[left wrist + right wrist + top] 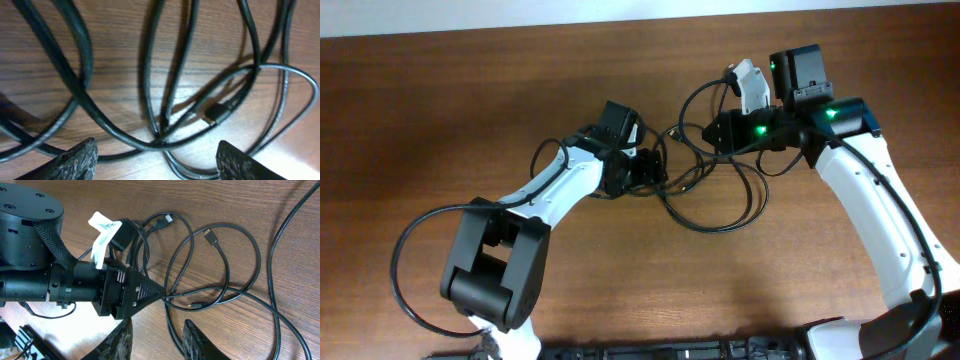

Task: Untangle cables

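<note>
Left hand (155, 160) hovers wide over the cables (720, 190) at frame centre on the surface (470, 100); right hand (155, 340), narrow, seems empty. Closing may pinch several strands and tighten the knot.

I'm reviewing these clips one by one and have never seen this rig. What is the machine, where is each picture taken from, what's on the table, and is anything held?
Two robot arms, the left arm and right arm, each end in a two-finger gripper. The overhead picture looks down on the table; the other two come from wrist cameras, each arm's own fingers at the bottom edge. Thin black cables lie tangled in loops on the wood, a plug among them. The left gripper is open over them, holding nothing. The right gripper is open too; a cable runs between its fingers, not pinched.
</note>
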